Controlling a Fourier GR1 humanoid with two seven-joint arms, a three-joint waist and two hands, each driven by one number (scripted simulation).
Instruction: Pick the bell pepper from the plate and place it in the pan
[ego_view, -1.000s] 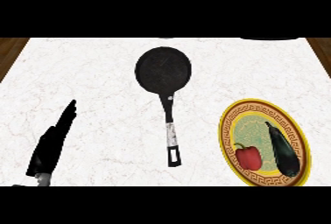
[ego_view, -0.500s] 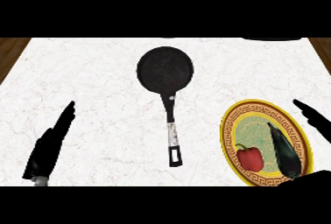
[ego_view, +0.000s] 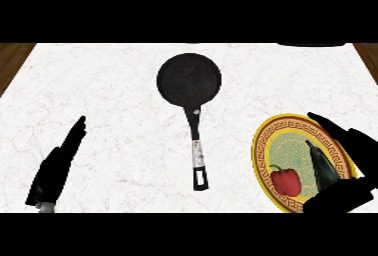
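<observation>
Counter: I see a white marbled counter filling the head view, with wood showing at both upper corners.
Pan: a black pan lies near the middle of the counter, bowl toward the far side, handle running down toward me. Nothing sits in it.
Plate: a yellow-rimmed plate with a green centre lies at the lower right, well apart from the pan's bowl and near the handle's end.
Bell pepper: the red bell pepper rests on the near left part of the plate.
Other item on plate: a dark long vegetable lies just to the right of the pepper.
Right hand: I read my right hand over the plate's right edge, fingers spread wide, thumb low by the near rim, holding nothing and not touching the pepper.
Left hand: my left hand rests at the lower left, fingers straight and together, empty.
</observation>
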